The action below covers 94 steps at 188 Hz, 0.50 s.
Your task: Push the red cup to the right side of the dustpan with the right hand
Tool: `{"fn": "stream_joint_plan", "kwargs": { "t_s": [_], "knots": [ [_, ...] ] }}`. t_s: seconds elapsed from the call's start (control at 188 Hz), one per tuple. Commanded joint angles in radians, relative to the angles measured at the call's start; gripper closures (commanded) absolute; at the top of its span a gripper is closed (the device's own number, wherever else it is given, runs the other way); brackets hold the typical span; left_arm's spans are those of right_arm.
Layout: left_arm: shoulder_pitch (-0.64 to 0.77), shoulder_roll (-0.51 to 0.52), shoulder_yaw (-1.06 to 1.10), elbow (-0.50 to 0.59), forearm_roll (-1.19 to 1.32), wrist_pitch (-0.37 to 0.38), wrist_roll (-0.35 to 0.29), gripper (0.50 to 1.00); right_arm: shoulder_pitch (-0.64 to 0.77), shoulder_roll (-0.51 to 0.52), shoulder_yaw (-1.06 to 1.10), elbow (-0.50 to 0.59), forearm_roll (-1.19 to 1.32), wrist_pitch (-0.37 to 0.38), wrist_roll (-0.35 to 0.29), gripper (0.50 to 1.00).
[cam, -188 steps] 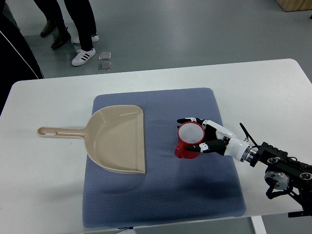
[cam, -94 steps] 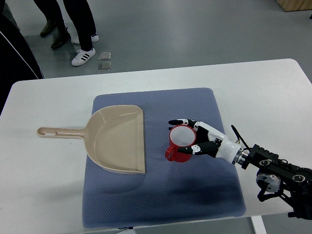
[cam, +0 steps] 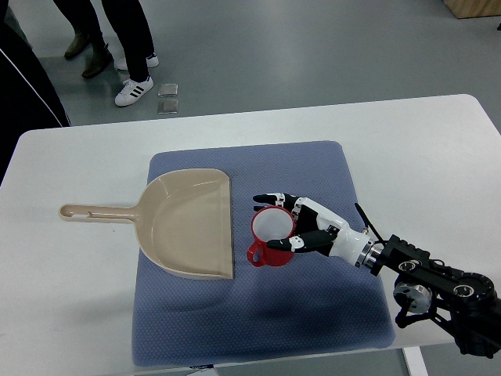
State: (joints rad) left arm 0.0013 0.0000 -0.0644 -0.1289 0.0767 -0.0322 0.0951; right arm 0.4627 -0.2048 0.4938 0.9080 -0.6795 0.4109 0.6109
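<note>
A red cup [cam: 269, 236] with a white inside stands upright on the blue mat [cam: 258, 313], its handle toward the lower left. It sits just right of the beige dustpan [cam: 188, 223], a small gap from the pan's open edge. My right hand [cam: 301, 229] comes in from the lower right and cups the cup's right side, fingers curved around its far rim and thumb at its near side. The left arm does not show.
The mat lies on a white table [cam: 70, 298]. The dustpan's handle [cam: 94, 211] points left past the mat. A person's legs and shoes [cam: 133, 86] stand on the floor beyond the table's far edge.
My right hand has slid the cup leftward across the mat, from mid-right of the mat to close beside the dustpan's open edge. The dustpan has not moved.
</note>
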Motion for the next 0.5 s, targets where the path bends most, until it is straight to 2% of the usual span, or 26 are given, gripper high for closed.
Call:
{"fn": "stream_joint_plan", "kwargs": {
  "t_s": [0.0, 0.495],
  "knots": [
    [0.000, 0.000, 0.000, 0.000, 0.000, 0.000, 0.000, 0.500, 0.001, 0.010, -0.009, 0.008, 0.000, -0.015, 0.000, 0.568],
    [0.000, 0.000, 0.000, 0.000, 0.000, 0.000, 0.000, 0.500, -0.001, 0.027, -0.034, 0.017, -0.008, -0.029, 0.000, 0.568]
  ]
}}
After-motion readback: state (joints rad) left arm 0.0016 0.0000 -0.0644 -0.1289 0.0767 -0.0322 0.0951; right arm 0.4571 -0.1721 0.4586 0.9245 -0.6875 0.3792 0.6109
